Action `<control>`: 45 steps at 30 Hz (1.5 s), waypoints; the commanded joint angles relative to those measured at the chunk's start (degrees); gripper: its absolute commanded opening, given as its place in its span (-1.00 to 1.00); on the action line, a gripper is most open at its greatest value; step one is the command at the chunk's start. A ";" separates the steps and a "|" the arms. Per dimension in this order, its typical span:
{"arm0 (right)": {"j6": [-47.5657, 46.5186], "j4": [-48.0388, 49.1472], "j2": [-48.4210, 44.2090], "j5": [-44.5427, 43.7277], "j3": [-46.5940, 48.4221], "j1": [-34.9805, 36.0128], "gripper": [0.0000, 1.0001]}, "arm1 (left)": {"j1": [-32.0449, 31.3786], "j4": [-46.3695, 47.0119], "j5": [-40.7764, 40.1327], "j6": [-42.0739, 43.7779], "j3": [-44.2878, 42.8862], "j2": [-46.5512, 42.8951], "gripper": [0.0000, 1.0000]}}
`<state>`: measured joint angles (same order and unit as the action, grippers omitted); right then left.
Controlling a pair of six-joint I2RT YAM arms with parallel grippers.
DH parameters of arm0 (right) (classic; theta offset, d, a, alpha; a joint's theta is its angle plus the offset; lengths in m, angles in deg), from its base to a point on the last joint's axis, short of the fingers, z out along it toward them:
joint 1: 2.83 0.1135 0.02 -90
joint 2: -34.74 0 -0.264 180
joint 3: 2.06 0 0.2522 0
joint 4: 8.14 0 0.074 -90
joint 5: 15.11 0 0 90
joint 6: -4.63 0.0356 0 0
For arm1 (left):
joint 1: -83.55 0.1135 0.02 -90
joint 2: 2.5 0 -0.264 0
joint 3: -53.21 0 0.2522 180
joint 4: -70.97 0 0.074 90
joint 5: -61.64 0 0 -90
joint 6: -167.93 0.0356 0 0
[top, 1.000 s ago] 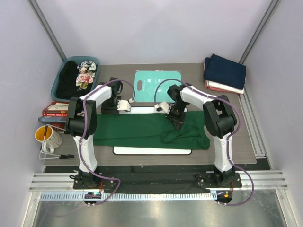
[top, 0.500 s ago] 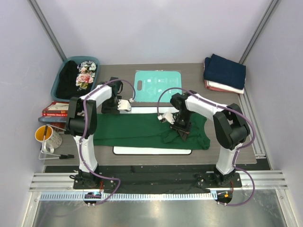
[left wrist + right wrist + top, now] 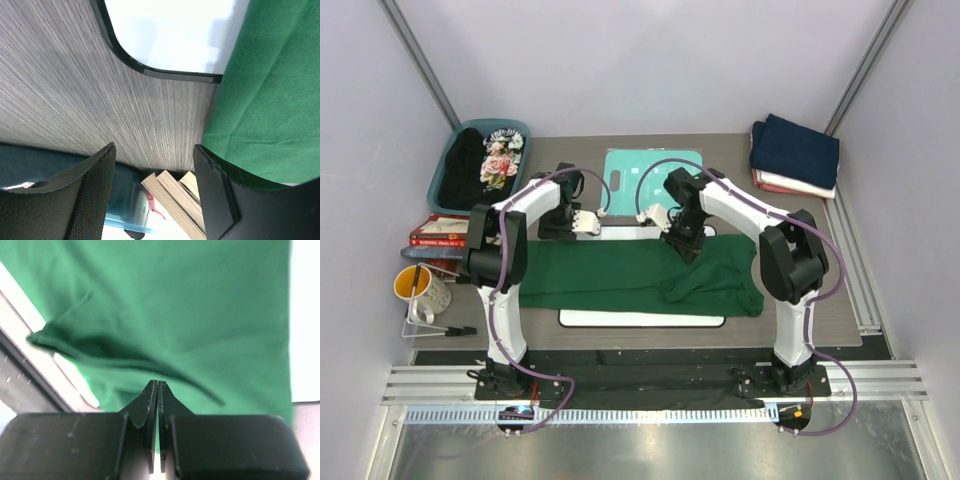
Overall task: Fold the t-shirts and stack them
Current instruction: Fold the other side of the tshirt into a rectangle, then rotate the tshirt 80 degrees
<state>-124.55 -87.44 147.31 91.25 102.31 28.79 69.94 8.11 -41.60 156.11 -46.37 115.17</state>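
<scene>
The green t-shirt (image 3: 620,275) lies spread across the whiteboard (image 3: 640,319) on the worktop (image 3: 800,290), flat for folding, I'd judge, with its right end bunched; my right fingers (image 3: 152,400) are closed at its far edge, over a ridge of cloth, though I cannot tell whether they pinch it; my left fingers (image 3: 90,190) stand apart, empty, with the hem just beside one.

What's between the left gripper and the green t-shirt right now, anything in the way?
Nothing visible. The left gripper hangs with its fingers open over the table, and the green t-shirt has its edge right beside one finger. Wood grain, a corner of the whiteboard, the books and the basket are also nearby.
</scene>
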 commanded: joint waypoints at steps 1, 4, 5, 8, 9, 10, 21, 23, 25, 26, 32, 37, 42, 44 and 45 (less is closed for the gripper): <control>0.77 0.85 4.13 0.16 4.40 -0.06 -0.85 | -0.02 -1.00 0.31 -0.74 -1.37 -0.68 0.28; 0.95 1.03 5.55 0.95 4.23 0.11 -0.84 | -0.02 -0.82 0.40 -0.83 -1.37 -0.51 0.28; 1.03 1.03 5.72 1.22 3.88 0.20 -0.84 | -0.02 -0.65 0.40 -0.83 -1.45 -0.51 0.28; 0.95 1.03 5.47 1.66 1.68 0.73 -0.84 | -0.02 -0.47 0.58 -0.74 -1.80 -0.07 0.28; 0.86 1.11 5.20 1.74 1.07 0.81 -0.85 | -0.02 -0.47 0.67 -0.74 -1.98 0.10 0.28; 0.86 1.20 4.94 1.75 -0.07 0.99 -0.84 | -0.02 -0.47 0.75 -0.74 -2.07 0.11 0.28; 0.86 -0.81 -2.35 0.78 -10.18 0.90 -0.85 | -0.02 0.32 1.19 -0.83 -1.19 -0.07 0.28; 0.95 -1.52 -4.99 0.86 -11.94 0.99 -0.85 | -0.02 0.41 1.37 -0.83 -0.93 -0.16 0.28; 0.95 -3.01 -7.62 1.30 -13.34 0.99 -0.85 | -0.10 0.50 1.37 -0.65 -0.75 -0.07 0.28; 0.42 -3.63 -8.42 1.65 -13.87 0.99 -0.86 | -0.10 0.59 1.37 -0.74 -0.75 0.10 0.28; -0.90 -5.74 -13.16 3.50 -19.23 1.60 -0.85 | -0.37 0.32 0.76 -0.13 -2.16 1.07 0.28; -1.69 -5.65 -15.63 2.98 -22.58 2.57 -0.83 | -0.81 -0.29 0.67 0.23 -3.91 1.86 0.28; -1.16 -4.42 -15.37 1.13 -19.51 1.61 -0.82 | -0.90 -0.56 0.40 -0.03 -5.14 2.13 0.28; -0.99 -3.90 -14.58 -0.01 -15.74 0.82 -0.82 | -0.90 -0.73 0.58 0.05 -5.15 1.69 0.28; -0.99 -3.81 -13.62 -0.01 -14.25 -0.32 -0.82 | -0.90 -0.82 0.58 -0.04 -5.06 1.60 0.28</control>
<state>-125.56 -92.49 134.11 92.76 81.16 30.76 69.22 8.26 -40.92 156.11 -49.67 117.53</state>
